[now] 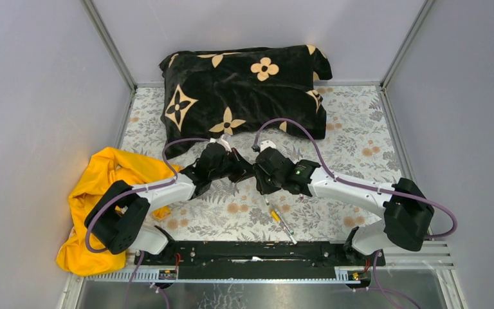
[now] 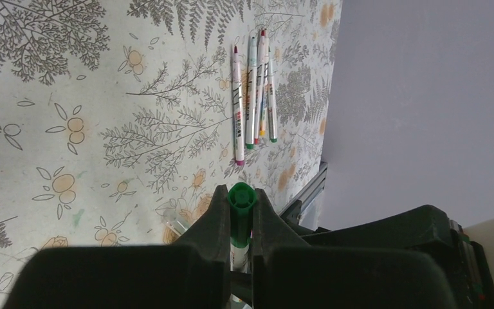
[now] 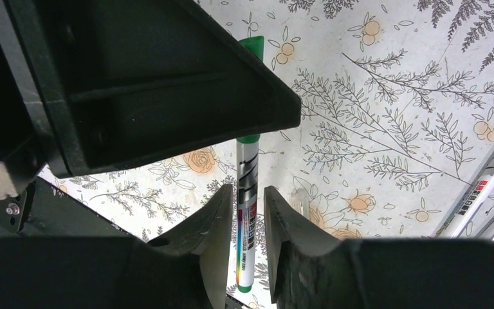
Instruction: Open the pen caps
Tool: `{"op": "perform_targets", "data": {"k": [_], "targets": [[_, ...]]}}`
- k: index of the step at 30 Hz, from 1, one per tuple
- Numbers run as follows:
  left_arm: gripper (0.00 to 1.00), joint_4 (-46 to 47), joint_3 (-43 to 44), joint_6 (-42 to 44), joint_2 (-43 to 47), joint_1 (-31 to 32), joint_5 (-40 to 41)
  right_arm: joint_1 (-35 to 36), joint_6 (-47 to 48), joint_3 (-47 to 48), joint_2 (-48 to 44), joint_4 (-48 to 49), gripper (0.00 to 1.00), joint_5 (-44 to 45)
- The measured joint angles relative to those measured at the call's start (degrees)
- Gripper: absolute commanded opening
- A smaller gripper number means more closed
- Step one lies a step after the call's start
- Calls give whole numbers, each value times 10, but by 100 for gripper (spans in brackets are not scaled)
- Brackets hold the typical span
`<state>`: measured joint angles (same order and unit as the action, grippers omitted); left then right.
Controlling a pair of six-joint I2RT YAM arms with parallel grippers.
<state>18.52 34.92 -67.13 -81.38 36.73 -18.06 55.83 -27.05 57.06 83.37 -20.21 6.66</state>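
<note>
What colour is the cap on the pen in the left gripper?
Green. The cap shows best in the left wrist view.

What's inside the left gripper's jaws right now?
A green pen cap, clamped in the left gripper. The whitish barrel below it is mostly covered by the fingers.

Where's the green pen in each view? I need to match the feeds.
Top external: hidden where left hand and right hand meet, centre.
Left wrist: green pen bottom centre, clamped in the left hand.
Right wrist: green pen upright at centre, between the right hand's fingers.
Shared landmark: the loose pens.
</note>
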Motion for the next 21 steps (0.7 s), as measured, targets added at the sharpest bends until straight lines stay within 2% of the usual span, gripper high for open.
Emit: {"op": "perform_targets", "data": {"k": [4,8,13,21], "targets": [[0,17,-7,-13,1,0,-1,0,-2,-9,-5,10,31,2],[0,26,-10,-21,2,0,-7,0,-3,-19,-7,23,25,4],[0,30,-10,-27,3,0,-9,1,-7,-26,-15,34,0,7],[0,47,-15,-27,1,-11,-11,1,-7,-47,-28,60,0,12]]}}
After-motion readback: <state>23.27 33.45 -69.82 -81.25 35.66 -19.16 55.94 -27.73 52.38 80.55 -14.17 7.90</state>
